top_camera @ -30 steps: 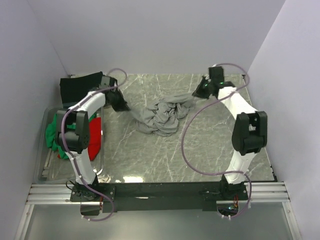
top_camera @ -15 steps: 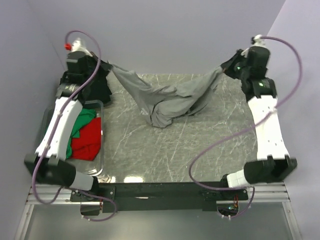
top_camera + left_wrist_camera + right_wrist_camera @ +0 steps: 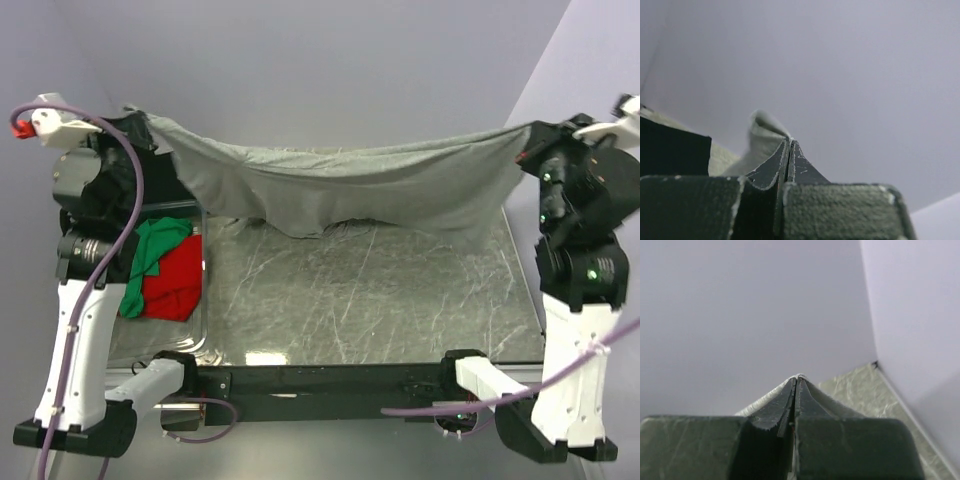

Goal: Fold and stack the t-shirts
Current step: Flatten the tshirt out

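Note:
The heather-grey t-shirt (image 3: 330,185) hangs spread wide in the air above the back of the table, stretched between both arms. My left gripper (image 3: 140,118) is shut on its left corner, high at the back left; a grey fold (image 3: 762,132) shows at the closed fingertips in the left wrist view. My right gripper (image 3: 528,140) is shut on its right corner, high at the back right; a thin grey edge (image 3: 799,376) wraps the closed tips in the right wrist view. The green t-shirt (image 3: 150,255) and the red t-shirt (image 3: 175,275) lie at the left. The black one is hidden.
The marble-patterned table (image 3: 360,300) lies below the hanging shirt. A clear tray (image 3: 200,340) at the left edge holds the green and red shirts. Pale walls close in the back and both sides.
Both arms have swung up and outward, lifting the grey shirt from a crumpled heap on the table into a wide taut span in the air.

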Robot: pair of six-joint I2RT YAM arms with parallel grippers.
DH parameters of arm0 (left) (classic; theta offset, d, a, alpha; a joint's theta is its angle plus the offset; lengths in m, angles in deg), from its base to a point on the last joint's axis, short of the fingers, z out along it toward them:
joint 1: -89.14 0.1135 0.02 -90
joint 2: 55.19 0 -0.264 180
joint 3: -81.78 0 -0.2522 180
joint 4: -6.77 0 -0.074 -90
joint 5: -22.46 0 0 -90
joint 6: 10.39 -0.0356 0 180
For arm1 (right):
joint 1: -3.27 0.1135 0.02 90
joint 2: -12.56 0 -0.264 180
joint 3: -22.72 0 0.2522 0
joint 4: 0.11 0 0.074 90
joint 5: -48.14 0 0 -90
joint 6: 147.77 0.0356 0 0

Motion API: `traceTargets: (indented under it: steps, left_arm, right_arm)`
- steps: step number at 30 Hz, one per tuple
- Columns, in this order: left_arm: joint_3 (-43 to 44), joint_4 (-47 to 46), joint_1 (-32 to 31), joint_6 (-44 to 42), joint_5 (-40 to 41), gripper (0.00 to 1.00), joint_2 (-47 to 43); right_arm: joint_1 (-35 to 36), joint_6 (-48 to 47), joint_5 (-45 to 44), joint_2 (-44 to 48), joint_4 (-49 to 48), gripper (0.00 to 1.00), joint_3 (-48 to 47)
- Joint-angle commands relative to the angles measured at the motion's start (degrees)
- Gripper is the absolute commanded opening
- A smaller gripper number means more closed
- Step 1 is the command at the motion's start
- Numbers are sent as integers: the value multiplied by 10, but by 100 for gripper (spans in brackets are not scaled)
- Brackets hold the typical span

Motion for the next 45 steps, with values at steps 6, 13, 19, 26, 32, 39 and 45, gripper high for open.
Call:
traceTargets:
  steps: [6,13,19,26,32,39,45]
  left_arm:
    - [62,-45,3,-46,26,0,-9]
    - [170,-2,3,-52,-100,0,106]
    - [257,42,3,-63,-162,0,213]
    - [317,-2,4,-86,-161,0,310]
    - [500,-60,5,-90,-141,0,415]
    - [460,-199,5,-95,-157,0,349]
    - [200,-156,-16,-67,-200,0,147]
  right_arm:
    - [-3,-64,-70,10,2,0,-95]
    - [-3,-68,-55,-26,-17,0,-53]
    - [-27,-60,-29,-79,-37,0,-35]
    - [-68,-26,20,-167,-65,0,-73]
    - [-82,0,46,-262,-57,0,-229]
    - [-92,3,61,-280,-86,0,-282]
    - [-96,6,38,-168,-154,0,-52]
